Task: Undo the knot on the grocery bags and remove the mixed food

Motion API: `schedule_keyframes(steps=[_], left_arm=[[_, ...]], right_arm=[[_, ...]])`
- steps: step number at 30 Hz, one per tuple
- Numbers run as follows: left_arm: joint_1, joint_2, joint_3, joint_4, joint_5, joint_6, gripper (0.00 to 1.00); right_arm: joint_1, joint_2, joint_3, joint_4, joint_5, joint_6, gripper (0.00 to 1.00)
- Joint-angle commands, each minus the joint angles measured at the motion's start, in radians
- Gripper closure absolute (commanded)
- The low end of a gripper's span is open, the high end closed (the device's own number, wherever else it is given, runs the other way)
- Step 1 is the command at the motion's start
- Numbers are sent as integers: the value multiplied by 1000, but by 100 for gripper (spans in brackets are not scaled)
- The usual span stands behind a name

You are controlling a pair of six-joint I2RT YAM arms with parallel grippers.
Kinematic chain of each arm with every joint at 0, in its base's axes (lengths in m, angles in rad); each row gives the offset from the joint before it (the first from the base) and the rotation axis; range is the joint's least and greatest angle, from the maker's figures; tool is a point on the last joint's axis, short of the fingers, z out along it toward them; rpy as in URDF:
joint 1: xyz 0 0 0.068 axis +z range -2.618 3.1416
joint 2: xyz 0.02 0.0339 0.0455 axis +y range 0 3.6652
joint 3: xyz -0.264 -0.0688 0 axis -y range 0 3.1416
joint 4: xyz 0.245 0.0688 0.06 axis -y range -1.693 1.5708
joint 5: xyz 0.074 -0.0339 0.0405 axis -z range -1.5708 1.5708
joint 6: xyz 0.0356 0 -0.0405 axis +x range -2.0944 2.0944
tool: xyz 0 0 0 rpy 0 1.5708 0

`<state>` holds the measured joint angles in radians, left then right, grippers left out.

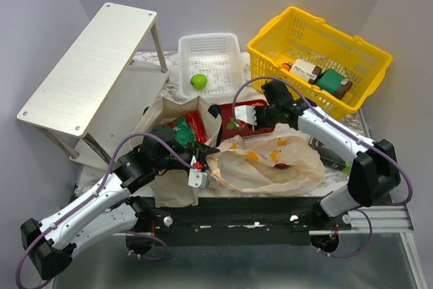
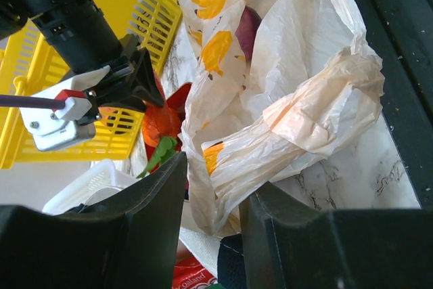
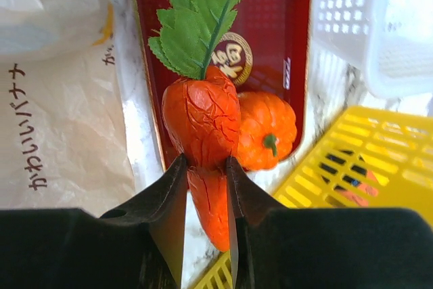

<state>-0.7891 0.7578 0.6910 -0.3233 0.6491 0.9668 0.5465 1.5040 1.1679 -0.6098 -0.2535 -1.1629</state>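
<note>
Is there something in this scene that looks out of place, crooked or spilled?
Nothing is spilled or broken. The yellow basket stands turned at an angle, while the white basket beside it sits straight. The plastic bag lies slumped and crumpled.

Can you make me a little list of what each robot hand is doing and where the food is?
left gripper: jaws around the twisted end of the bag; grip unclear
right gripper: shut on the carrot
carrot: partly over the tray
pumpkin: on the tray, beside the carrot
onion: in the bag
apple: in the white basket
</note>
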Motion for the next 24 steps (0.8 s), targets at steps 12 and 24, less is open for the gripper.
schedule_keyframes(steps=[12, 24], left_arm=[[27, 9, -31, -13, 9, -56, 50], [40, -5, -58, 9, 4, -74, 50]], right_arm=[[6, 234, 71, 48, -141, 42, 87], [6, -5, 19, 44, -131, 241, 39]])
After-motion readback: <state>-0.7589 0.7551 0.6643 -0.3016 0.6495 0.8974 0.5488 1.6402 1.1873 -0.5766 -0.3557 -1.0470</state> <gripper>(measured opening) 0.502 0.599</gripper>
